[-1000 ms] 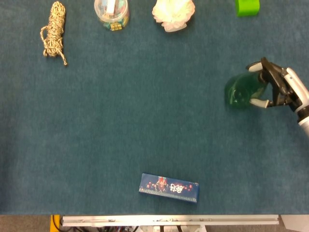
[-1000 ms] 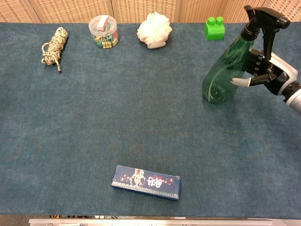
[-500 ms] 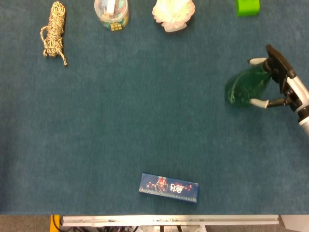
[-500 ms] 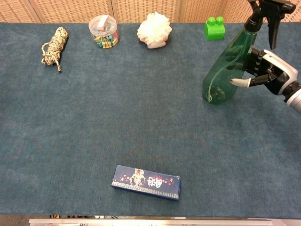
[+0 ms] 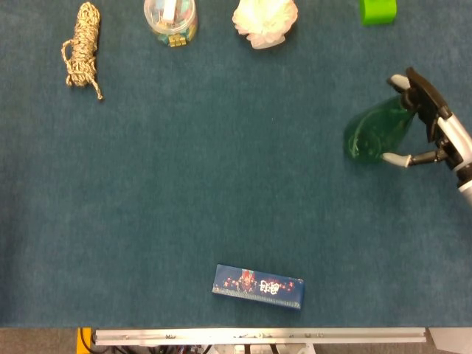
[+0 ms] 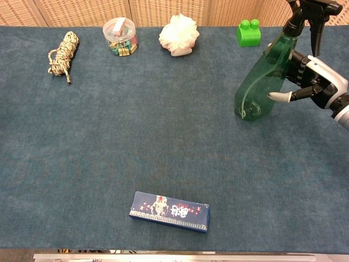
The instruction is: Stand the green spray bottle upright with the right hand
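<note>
While my right hand [image 6: 312, 82] reaches in from the right edge, its fingers [image 6: 278, 96] are open around the green spray bottle [image 6: 262, 82], which stands upright on its base at the right side of the blue table [image 6: 136, 136], black trigger head uppermost. My left hand shows in neither view. Count on the table: one spray bottle; one rope coil [image 6: 61, 54]; one clear jar [image 6: 120, 37] of coloured bits; one white puff [image 6: 178, 34]; one green block [image 6: 248, 33]; one dark blue box [image 6: 169, 210] near the front edge.
</note>
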Robot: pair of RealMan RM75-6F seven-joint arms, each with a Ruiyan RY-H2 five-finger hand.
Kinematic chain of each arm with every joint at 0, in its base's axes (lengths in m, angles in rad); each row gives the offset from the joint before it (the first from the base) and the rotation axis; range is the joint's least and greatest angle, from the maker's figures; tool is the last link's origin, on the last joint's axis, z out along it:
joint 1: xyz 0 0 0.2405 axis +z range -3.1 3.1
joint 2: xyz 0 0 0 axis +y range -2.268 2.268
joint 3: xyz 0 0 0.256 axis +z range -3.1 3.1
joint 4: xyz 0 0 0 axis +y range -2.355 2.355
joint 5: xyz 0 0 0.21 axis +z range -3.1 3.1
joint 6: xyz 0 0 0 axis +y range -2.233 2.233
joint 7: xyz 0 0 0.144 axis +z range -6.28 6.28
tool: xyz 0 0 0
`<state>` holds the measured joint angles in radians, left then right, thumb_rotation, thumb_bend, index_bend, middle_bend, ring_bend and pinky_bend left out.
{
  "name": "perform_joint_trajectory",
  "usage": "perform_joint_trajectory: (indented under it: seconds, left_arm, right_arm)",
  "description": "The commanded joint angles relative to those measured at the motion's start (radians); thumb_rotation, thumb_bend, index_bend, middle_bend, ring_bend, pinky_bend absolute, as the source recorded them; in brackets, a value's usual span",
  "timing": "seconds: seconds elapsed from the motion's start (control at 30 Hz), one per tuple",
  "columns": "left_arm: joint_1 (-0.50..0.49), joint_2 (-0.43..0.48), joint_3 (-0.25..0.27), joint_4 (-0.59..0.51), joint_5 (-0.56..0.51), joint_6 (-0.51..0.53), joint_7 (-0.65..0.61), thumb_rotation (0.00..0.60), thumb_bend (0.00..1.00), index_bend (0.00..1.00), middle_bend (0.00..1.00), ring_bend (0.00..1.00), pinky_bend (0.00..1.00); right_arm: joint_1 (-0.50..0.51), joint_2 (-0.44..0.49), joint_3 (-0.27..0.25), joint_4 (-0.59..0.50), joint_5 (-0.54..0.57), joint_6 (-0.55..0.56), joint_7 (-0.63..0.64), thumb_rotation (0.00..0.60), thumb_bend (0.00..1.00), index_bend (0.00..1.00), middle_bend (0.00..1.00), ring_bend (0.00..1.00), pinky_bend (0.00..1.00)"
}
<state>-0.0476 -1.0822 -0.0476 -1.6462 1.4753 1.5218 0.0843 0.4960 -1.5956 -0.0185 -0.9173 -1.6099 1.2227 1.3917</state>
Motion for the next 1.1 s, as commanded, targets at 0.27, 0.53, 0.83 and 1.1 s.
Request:
perform_joint_trajectory:
  seconds: [0.27,0.53,0.83,1.1]
  left_arm:
    - [-0.001,-0.001,0.0,0.0,-0.001,-0.001,0.005,0.6,0.0,0.13,0.18,0.06,0.19]
    - [-0.003,-0.005,0.001,-0.001,-0.003,-0.007,0.016,0.6,0.0,0.13,0.18,0.06,0.19]
    - [-0.007,-0.011,0.001,-0.004,-0.005,-0.012,0.034,0.6,0.0,0.13,0.18,0.06,0.19]
    - [-0.011,-0.012,0.002,-0.002,-0.002,-0.017,0.038,0.6,0.0,0.13,0.18,0.06,0.19]
  right_arm:
    - [-0.028,0.054,0.01,-0.056,0.001,0.065,-0.095,0.6,0.0,0.02,0.01,0.0,0.1]
    - [-0.096,0.147,0.038,-0.185,0.049,0.142,-0.294,0.6,0.0,0.02,0.0,0.0,0.09]
    - [-0.195,0.314,0.045,-0.423,0.114,0.199,-0.587,0.6,0.0,0.02,0.02,0.0,0.09]
    - [-0.305,0.374,0.059,-0.577,0.172,0.333,-1.026,0.6,0.0,0.04,0.04,0.0,0.09]
